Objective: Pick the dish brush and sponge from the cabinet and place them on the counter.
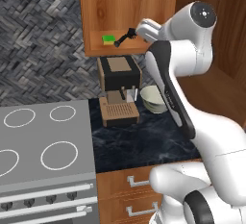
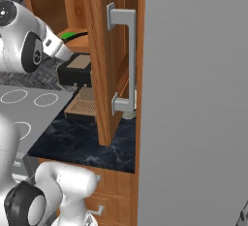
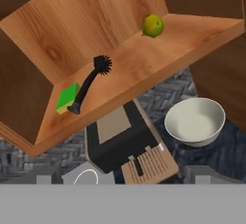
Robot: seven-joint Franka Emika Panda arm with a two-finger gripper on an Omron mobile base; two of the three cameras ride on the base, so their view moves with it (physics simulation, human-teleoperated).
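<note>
A: Jaws?

B: Standing fully apart, gripping nothing. Gripper (image 1: 136, 31) hovering at the open cabinet (image 1: 103, 6), just short of the shelf.

A: Targets?

B: Dish brush (image 3: 89, 84) lying on the shelf board, handle end touching the sponge (image 3: 66, 98), bristle head pointing toward the back panel. Round yellow-green fruit (image 3: 153, 25) sitting well apart, further along the same shelf.

A: Below?

B: Coffee machine (image 1: 118, 88) and white bowl (image 3: 195, 120) standing on the counter (image 1: 139, 139); stovetop (image 1: 41, 143) beside.

A: Advice for the grab?

B: Probably going for the brush first. Squaring the jaws across the slim handle, mid-length, clear of the sponge. Keeping clear of the shelf's front edge.
</note>
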